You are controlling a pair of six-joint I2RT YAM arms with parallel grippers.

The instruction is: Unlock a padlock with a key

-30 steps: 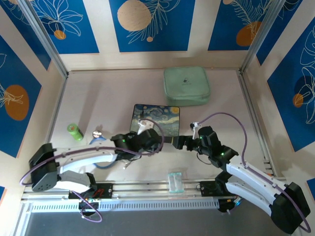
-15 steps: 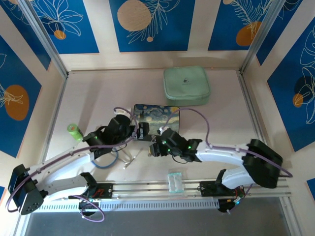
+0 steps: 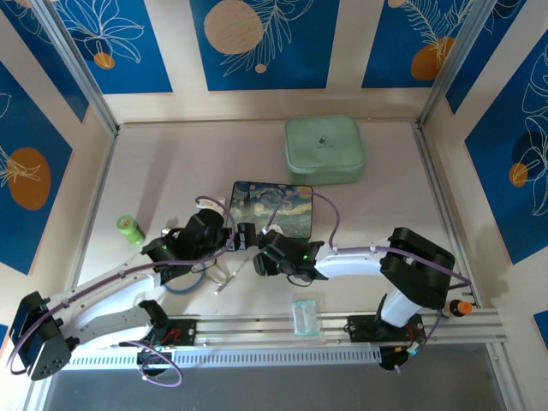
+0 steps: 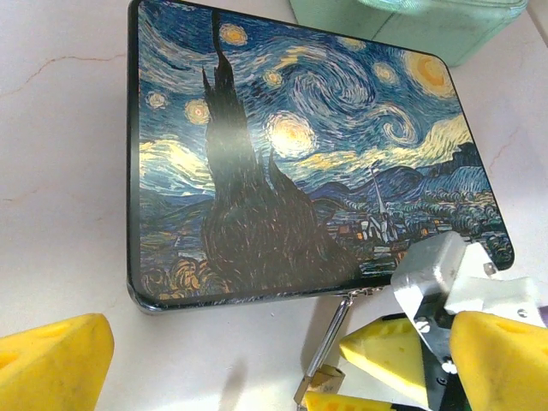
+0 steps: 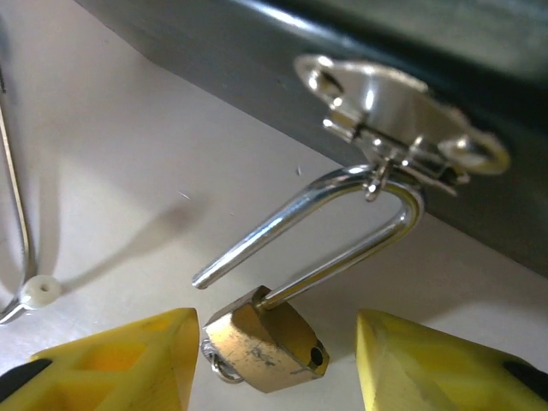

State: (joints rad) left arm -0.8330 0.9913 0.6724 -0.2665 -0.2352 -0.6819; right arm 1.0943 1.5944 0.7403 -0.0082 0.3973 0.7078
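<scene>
- Progress: the padlock (image 5: 265, 338) is judged to be already released. One leg of its shackle (image 5: 342, 193) is seen lying free of the brass body, with its tip hanging above the counter (image 5: 128, 128). The other leg is seated in the body.
- Position of the padlock: the body is found between the pads of the right end effector (image 5: 278, 360). The shackle runs ahead of the pads and is hooked through the silver clasp (image 5: 402, 128) of the painted box (image 4: 291, 171).
- Right end effector: it is held about half open, and nothing is gripped. The left pad (image 5: 128, 360) is just beside the body, possibly touching it. The right pad (image 5: 437, 364) is kept apart from it by a clear gap.
- Left end effector (image 3: 244, 235): it is spread fully and holds nothing. The box lies directly ahead of it, and the padlock sits low and to its right.
- Key: its place cannot be told. A small wire ring (image 5: 216, 364) is noted at the lower corner of the body. Whether a key is seated in the keyway cannot be determined.
- Remaining work: little is judged to be left. Confirmation that the shackle swings free is advised, and perhaps its removal from the clasp.
- Count, task items: one padlock, one shackle and one clasp are recorded.
- Count, other items: one painted box and one green pouch (image 3: 324, 150) beyond it are recorded, with one small green bottle (image 3: 129, 229) to the left of the left end effector.
- Count, end effectors: two are recorded.
</scene>
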